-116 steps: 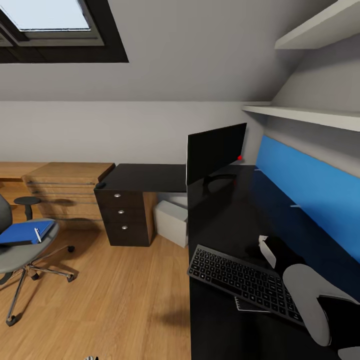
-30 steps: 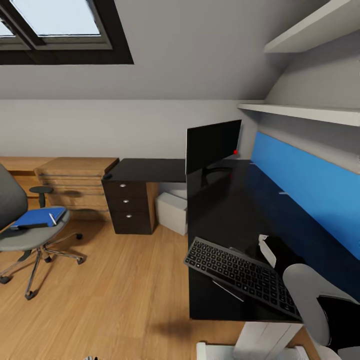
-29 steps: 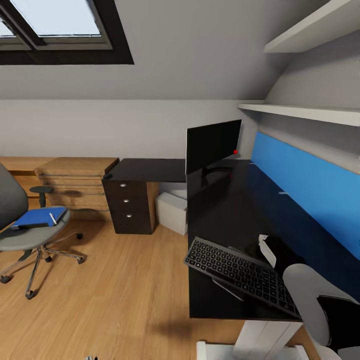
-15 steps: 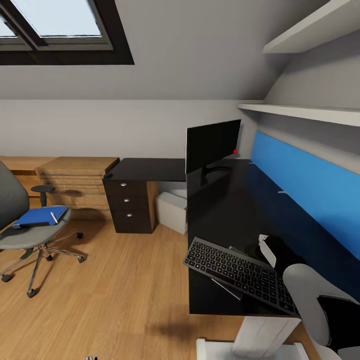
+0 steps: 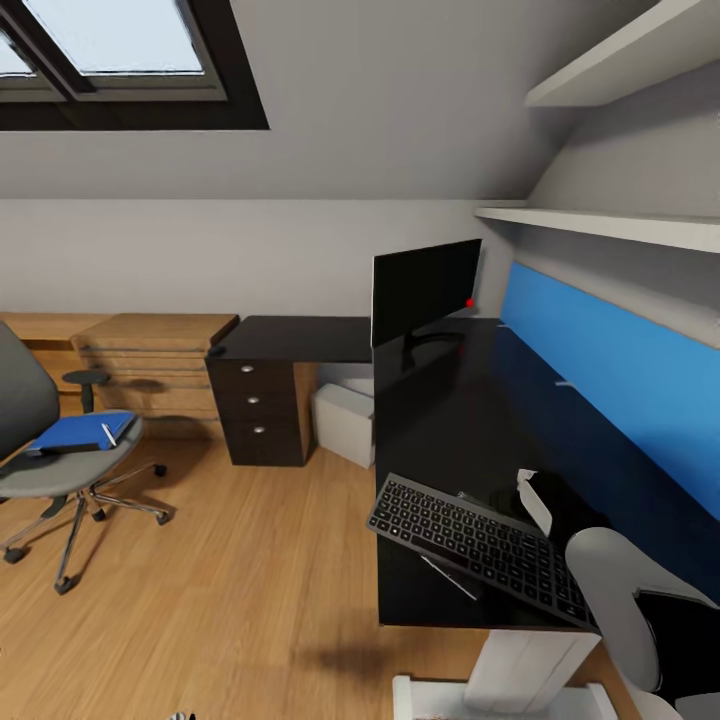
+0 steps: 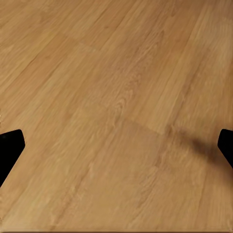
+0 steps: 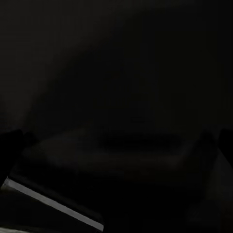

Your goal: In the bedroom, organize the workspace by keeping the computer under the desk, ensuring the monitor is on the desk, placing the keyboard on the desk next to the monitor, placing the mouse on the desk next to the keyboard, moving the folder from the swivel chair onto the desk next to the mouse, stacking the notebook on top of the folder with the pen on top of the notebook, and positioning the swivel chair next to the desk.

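At the far left, the swivel chair (image 5: 40, 450) is seen well apart from the worktop (image 5: 450, 420), with the blue folder (image 5: 75, 432) and a pen (image 5: 108, 436) on its seat. The left gripper's fingers (image 6: 9, 148) are spread wide over bare floor (image 6: 116, 97). On the right, the keyboard (image 5: 475, 548) is held tilted above the worktop's near edge, well away from the monitor (image 5: 425, 290); the right gripper (image 5: 535, 500) appears pinched on it, though this cannot be told for certain, and setting it down flat is judged next.
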Robot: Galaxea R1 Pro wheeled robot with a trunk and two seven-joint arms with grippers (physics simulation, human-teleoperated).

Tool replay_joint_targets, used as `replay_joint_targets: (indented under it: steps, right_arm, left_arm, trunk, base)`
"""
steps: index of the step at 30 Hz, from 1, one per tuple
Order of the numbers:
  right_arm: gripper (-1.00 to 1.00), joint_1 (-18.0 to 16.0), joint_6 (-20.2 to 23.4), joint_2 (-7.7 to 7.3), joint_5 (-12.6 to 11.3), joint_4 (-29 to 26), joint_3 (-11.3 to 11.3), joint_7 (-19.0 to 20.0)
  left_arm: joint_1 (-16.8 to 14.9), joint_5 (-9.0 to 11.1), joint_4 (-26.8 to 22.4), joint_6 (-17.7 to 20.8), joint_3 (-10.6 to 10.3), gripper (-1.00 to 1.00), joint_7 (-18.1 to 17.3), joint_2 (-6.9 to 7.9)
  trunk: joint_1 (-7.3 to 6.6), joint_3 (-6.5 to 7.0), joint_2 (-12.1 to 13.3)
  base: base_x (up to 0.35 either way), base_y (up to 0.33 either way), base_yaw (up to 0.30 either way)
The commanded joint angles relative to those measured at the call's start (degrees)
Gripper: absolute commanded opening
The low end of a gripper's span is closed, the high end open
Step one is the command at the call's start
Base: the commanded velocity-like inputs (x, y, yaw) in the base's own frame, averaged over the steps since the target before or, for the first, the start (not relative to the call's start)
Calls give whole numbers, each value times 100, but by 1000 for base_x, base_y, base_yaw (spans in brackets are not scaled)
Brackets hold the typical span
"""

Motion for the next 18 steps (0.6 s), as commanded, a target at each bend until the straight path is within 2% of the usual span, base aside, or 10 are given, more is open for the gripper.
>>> replay_joint_targets:
  steps: [1, 8, 18]
  right_arm:
    - [100, 2, 45, 2, -45, 130, -1, -29]
    - [100, 2, 45, 3, -45, 138, -1, -22]
    - [100, 2, 45, -3, -42, 139, -1, -21]
  left_arm:
    - [-4, 61, 6, -14, -28, 100, -42, 1]
    - [-4, 61, 7, -14, -28, 100, -37, 1]
    - [-4, 61, 7, -14, -28, 100, -33, 1]
  trunk:
    - [-1, -7, -3]
    - [-1, -7, -3]
    - [-1, -7, -3]
  base:
    - [-189, 0, 0]
    - [-213, 0, 0]
    - [-27, 0, 0]
